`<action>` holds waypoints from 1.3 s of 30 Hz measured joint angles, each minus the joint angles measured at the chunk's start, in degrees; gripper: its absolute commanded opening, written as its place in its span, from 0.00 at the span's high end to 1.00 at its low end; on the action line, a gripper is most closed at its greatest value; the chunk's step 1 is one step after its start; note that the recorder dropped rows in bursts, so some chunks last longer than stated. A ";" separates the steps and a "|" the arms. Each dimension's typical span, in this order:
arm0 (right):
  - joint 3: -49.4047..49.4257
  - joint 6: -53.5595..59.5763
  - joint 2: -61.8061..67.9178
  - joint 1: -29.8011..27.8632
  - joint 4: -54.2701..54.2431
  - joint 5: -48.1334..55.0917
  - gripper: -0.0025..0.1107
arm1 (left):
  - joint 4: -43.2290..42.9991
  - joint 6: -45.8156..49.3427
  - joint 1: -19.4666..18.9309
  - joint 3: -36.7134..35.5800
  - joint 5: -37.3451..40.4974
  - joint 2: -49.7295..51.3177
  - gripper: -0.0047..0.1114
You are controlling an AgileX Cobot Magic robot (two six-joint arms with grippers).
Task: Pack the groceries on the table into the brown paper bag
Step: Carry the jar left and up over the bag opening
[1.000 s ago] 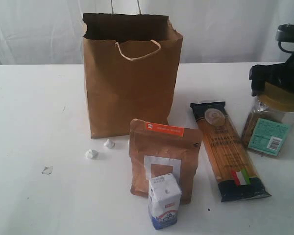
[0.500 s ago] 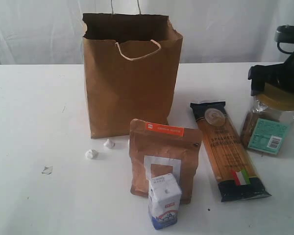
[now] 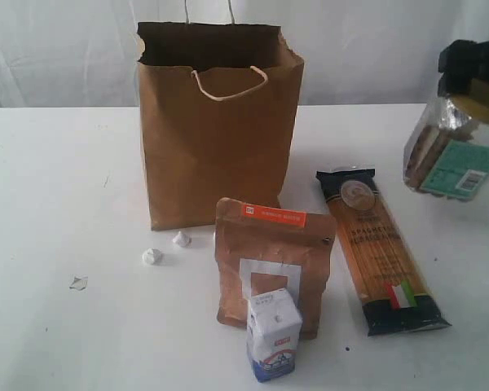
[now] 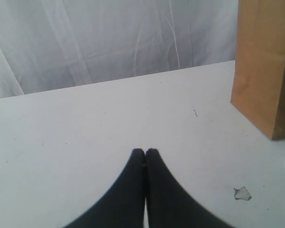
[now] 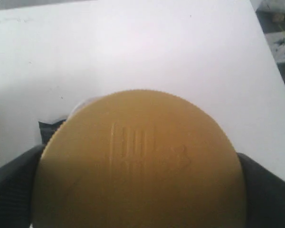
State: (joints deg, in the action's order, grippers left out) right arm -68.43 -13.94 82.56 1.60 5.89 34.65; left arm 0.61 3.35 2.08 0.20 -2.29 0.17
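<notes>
The left gripper [image 4: 145, 153] is seen well above the large flat white tabletop [image 3: 57, 179], its two dark fingers pressed together with nothing between them. Small white crumpled scraps [image 3: 152, 257] are scattered on the tabletop to the front left of the tall upright brown kraft-paper bag [image 3: 220, 138]. The bag stands open, with a ragged rim and pale twisted-cord handles.

In front of the bag, a brown pouch with an orange label [image 3: 269, 252] is stood upright. A small white-blue carton [image 3: 273, 334] is placed just in front of the pouch. To the right, a long spaghetti packet [image 3: 381, 252] with dark ends and a small tricolour mark is laid flat.

At the far right, a gold-lidded clear jar [image 3: 452, 155] is held in the air, clear of the tabletop and above and to the right of the packet. It is tilted, with the base swung toward the bag and the lid toward the right edge. Brownish contents and a teal label with a barcode can be made out. The right gripper [image 3: 470, 69] is clamped on the lid, and in the right wrist view its dark fingers [image 5: 12, 190] are pressed against both sides of the ribbed gold disc.

A second earlier the jar was standing on the tabletop beside the spaghetti packet, with the gripper already at its lid. It has since been raised and tipped. Nothing else has been moved.
</notes>
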 measured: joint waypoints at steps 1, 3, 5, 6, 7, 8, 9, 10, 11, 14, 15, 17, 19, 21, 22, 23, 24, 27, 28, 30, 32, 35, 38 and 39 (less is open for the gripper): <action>0.00 1.20 -1.37 0.00 -1.39 -0.25 0.98 | 0.00 0.00 0.00 0.00 0.00 0.00 0.96; 0.00 2.70 -3.12 0.00 -3.49 -0.67 0.98 | 0.00 0.00 0.00 0.00 0.00 0.00 0.96; 0.00 3.70 -5.29 0.00 -5.89 -1.31 0.98 | 0.00 0.00 0.00 0.00 0.00 0.00 0.96; 0.00 4.01 -6.34 0.00 -6.41 -1.86 0.98 | 0.00 0.00 0.00 0.00 0.00 0.00 0.96; 0.00 4.04 -7.32 0.00 -7.16 -2.59 0.98 | 0.00 0.00 0.00 0.00 0.00 0.00 0.96; 0.00 4.29 -8.82 0.00 -8.37 -3.69 0.98 | 0.00 0.00 0.00 0.00 0.00 0.00 0.96; 0.00 5.16 -9.81 0.21 -9.39 -4.74 0.98 | 0.00 0.00 0.00 0.00 0.00 0.00 0.96; 0.00 7.29 -11.14 0.65 -11.33 -6.60 0.98 | 0.00 0.00 0.00 0.00 0.00 0.00 0.96; 0.00 8.22 -11.66 1.10 -12.61 -7.84 0.98 | 0.00 0.00 0.00 0.00 0.00 0.00 0.96; 0.00 10.01 -12.96 4.24 -17.66 -15.30 0.98 | 0.00 0.00 0.00 0.00 0.00 0.00 0.96; 0.00 10.10 -13.06 5.34 -18.85 -17.57 0.98 | 0.00 0.00 0.00 0.00 0.00 0.00 0.96; -0.36 10.53 -13.06 7.33 -20.29 -21.70 0.98 | 0.00 0.00 0.00 0.00 0.00 0.00 0.96; -1.21 11.75 -13.06 9.46 -20.63 -25.23 0.98 | 0.00 0.00 0.00 0.00 0.00 0.00 0.96; -2.09 13.55 -12.81 11.53 -20.63 -28.08 0.98 | 0.00 0.00 0.00 0.00 0.00 0.00 0.96; -2.87 13.94 -12.31 12.25 -20.74 -29.28 0.98 | 0.00 0.00 0.00 0.00 0.00 0.00 0.96; -3.85 14.54 -11.62 13.02 -20.82 -30.38 0.98 | 0.00 0.00 0.00 0.00 0.00 0.00 0.96; -4.56 14.62 -10.99 13.61 -20.82 -30.92 0.98 | 0.00 0.00 0.00 0.00 0.00 0.00 0.96; -6.28 15.01 -8.69 15.20 -20.82 -32.02 0.98 | 0.00 0.00 0.00 0.00 0.00 0.00 0.96; -6.69 14.95 -7.92 15.81 -20.87 -32.60 0.98 | 0.00 0.00 0.00 0.00 0.00 0.00 0.96; -6.91 14.95 -6.57 16.93 -20.96 -33.98 0.98 | 0.00 0.00 0.00 0.00 0.00 0.00 0.96; -6.91 15.04 -5.38 18.11 -20.96 -35.41 0.98 | 0.00 0.00 0.00 0.00 0.00 0.00 0.96; -6.91 15.04 -3.05 20.61 -19.57 -38.41 0.98 | 0.00 0.00 0.00 0.00 0.00 0.00 0.96; -6.91 15.04 -2.04 22.19 -18.49 -39.76 0.98 | 0.00 0.00 0.00 0.00 0.00 0.00 0.96; -7.47 15.04 -1.54 22.97 -18.23 -39.87 0.98 | 0.00 0.00 0.00 0.00 0.00 0.00 0.96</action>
State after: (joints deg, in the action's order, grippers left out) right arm -75.90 1.10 81.02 24.57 -12.34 -5.22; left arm 0.61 3.35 2.08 0.20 -2.29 0.17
